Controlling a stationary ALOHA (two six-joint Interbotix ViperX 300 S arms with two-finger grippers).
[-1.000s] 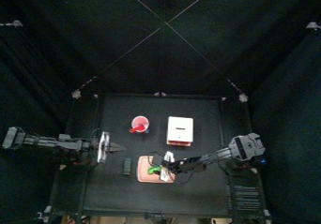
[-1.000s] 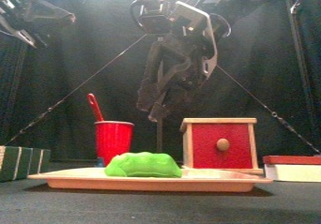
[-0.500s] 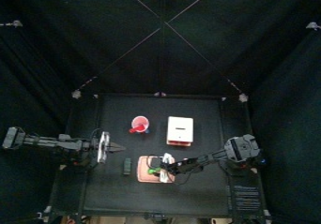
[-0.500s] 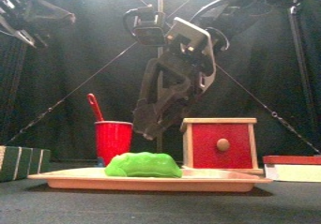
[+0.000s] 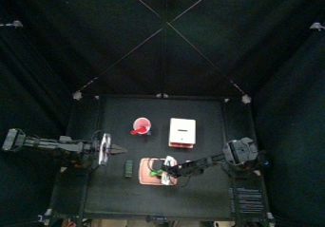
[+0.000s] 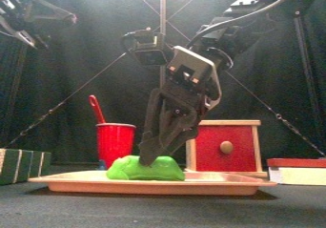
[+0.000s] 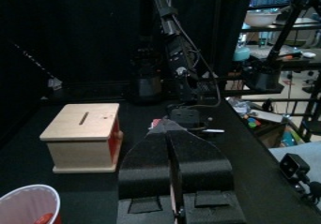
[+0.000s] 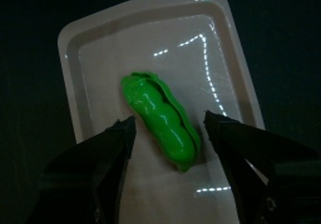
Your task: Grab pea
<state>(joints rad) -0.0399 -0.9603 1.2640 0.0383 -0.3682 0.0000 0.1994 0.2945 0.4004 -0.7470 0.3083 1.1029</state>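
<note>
Green pea point(image 8: 160, 118): a glossy pod, elongated, lumpy along its length. It lies flat in the middle of a shallow pale tray point(image 8: 111, 33). In the right wrist view its long axis runs on a slant across the tray floor, roughly along the tray's length; one end reaches in between the jaw tips. From the front point(image 6: 145, 168) it shows as a low green mound on the tray point(image 6: 76, 180).

Right pincer point(image 8: 178, 134): jaws spread, one on each side of the pea's near end, not closed on it. Whether either tip touches the pod cannot be made out. In the front view the right pincer point(image 6: 154, 156) comes down steeply onto the pea's top. From above point(image 5: 162, 170) it sits over the tray a little to the front of the worktop's point(image 5: 210, 112) middle.

Left pincer point(image 7: 171, 134): jaws pressed together, holding nothing. It rests at the worktop's left side point(image 5: 118, 149), well apart from the tray.

Other things: red cup point(image 6: 116, 142) with a red stick in it, behind the tray to the left; wooden box point(image 6: 223, 145) with red front panel and a knob, behind the tray to the right. From above the box point(image 5: 183, 131) shows a pale top.

No readable writing or labels on any item.
</note>
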